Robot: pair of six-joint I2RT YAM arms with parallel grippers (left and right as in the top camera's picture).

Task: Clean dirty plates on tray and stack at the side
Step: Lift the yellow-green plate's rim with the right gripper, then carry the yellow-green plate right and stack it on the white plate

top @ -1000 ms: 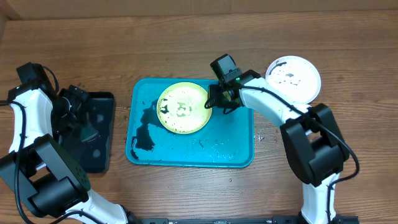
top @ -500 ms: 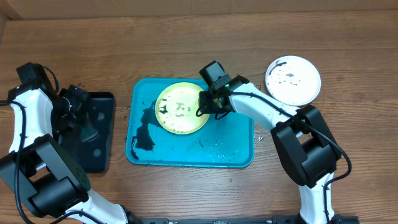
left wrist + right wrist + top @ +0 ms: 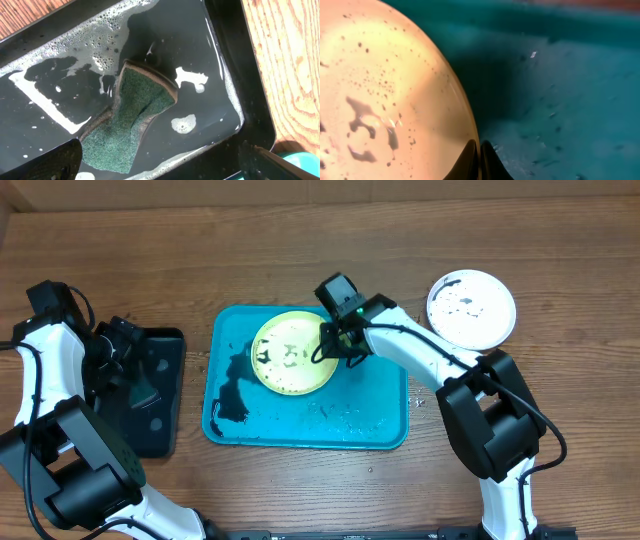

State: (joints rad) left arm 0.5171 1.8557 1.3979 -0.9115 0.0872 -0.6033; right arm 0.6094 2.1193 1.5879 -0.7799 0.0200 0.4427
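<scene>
wooden table (image 3: 560,240): right gripper (image 3: 479,156) pinches the yellow-green plate (image 3: 285,360) on the wet teal tray (image 3: 380,415); left gripper (image 3: 160,164) spread wide over soapy black tray (image 3: 235,75).

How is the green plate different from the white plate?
The green plate has a yellow-green rim; the white plate is white all over. The green plate lies on the teal tray; the white plate lies on the table to the side. The right gripper pinches the green plate's rim; nothing touches the white plate. Both are round with black smudges.
</scene>
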